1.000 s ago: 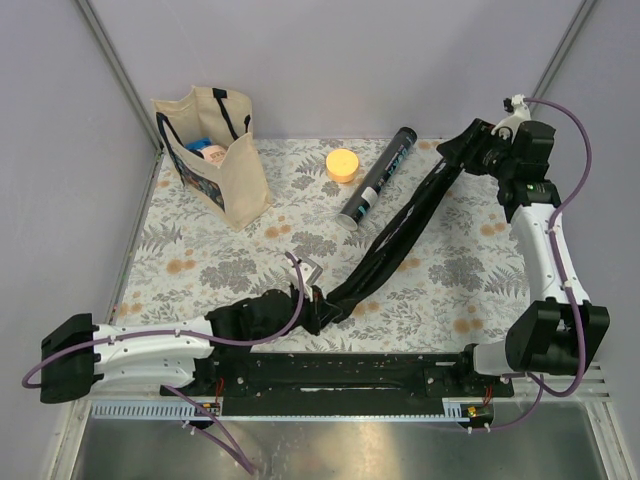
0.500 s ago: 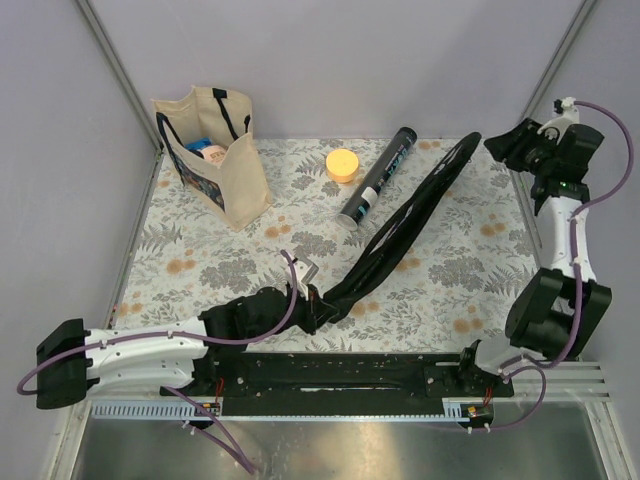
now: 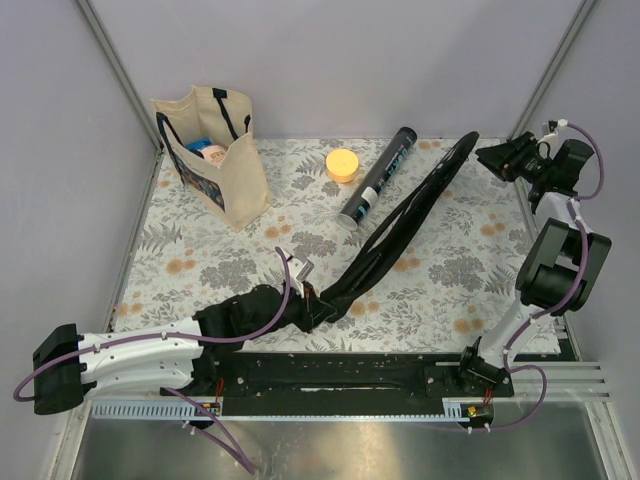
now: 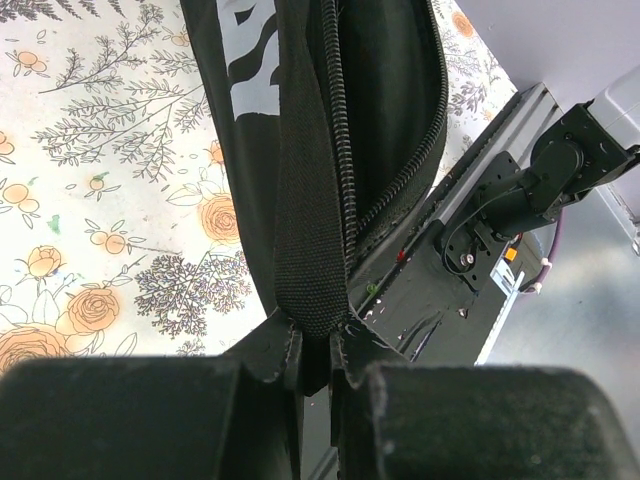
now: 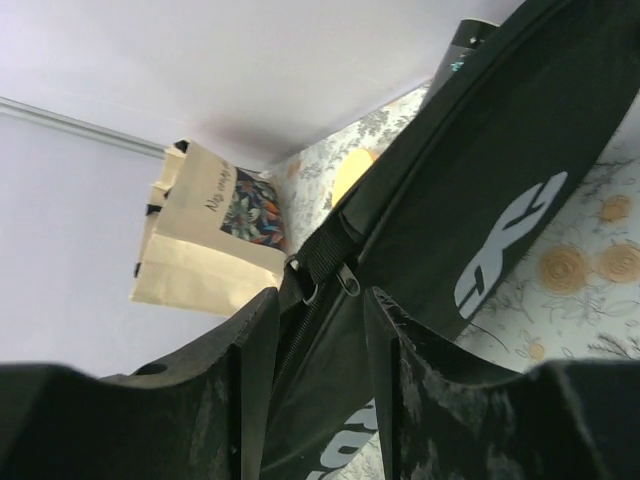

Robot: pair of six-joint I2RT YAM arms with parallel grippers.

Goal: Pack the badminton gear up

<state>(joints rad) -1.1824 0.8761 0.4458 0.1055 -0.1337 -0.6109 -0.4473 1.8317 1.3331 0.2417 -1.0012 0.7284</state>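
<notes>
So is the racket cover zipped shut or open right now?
Open at the near end: on the cover two zipper rows stand apart, left wrist view.

Top cam overhead; wrist cams close-up, all share cover (image 3: 400, 225).

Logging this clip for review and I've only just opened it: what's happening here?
The left gripper is clamped on the strap at the narrow end of the black racket cover, which stretches diagonally across the flowered table. The right gripper hovers open just off the cover's wide end, facing its zip pulls, not touching. The lettered tube lies on the table beside it, not yet packed.
</notes>
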